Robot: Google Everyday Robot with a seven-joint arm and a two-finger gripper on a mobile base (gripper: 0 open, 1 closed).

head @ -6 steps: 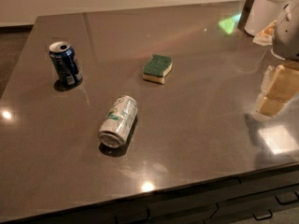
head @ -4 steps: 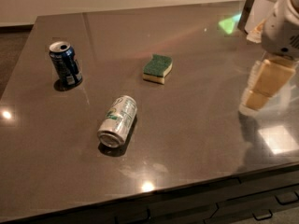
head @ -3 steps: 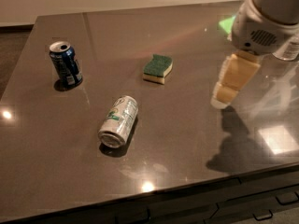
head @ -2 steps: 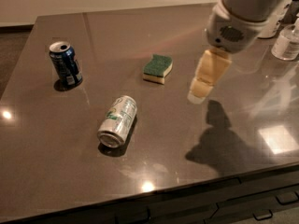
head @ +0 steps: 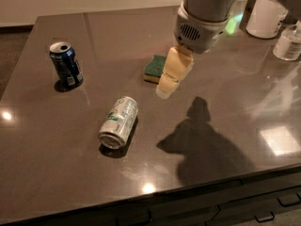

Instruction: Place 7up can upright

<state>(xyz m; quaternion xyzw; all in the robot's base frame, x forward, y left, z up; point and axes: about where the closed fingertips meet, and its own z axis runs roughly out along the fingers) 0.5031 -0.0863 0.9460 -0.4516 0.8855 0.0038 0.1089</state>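
Note:
The 7up can [head: 118,122], silvery-white with green markings, lies on its side on the dark table [head: 56,173], left of centre, its top end facing the front edge. My gripper [head: 168,81] hangs above the table to the right of and behind the can, not touching it, just in front of the sponge. Its cream-coloured fingers [head: 175,69] point down and to the left, with nothing between them.
A dark blue can [head: 66,65] stands upright at the left. A green and yellow sponge [head: 155,68] lies behind the gripper. A white container [head: 266,14] and a clear bottle [head: 289,42] stand at the back right. The table's front edge runs along the bottom.
My arm has swept in from the right edge to the left, across the table toward the middle, ending near the sponge. The cans and the sponge have not moved.

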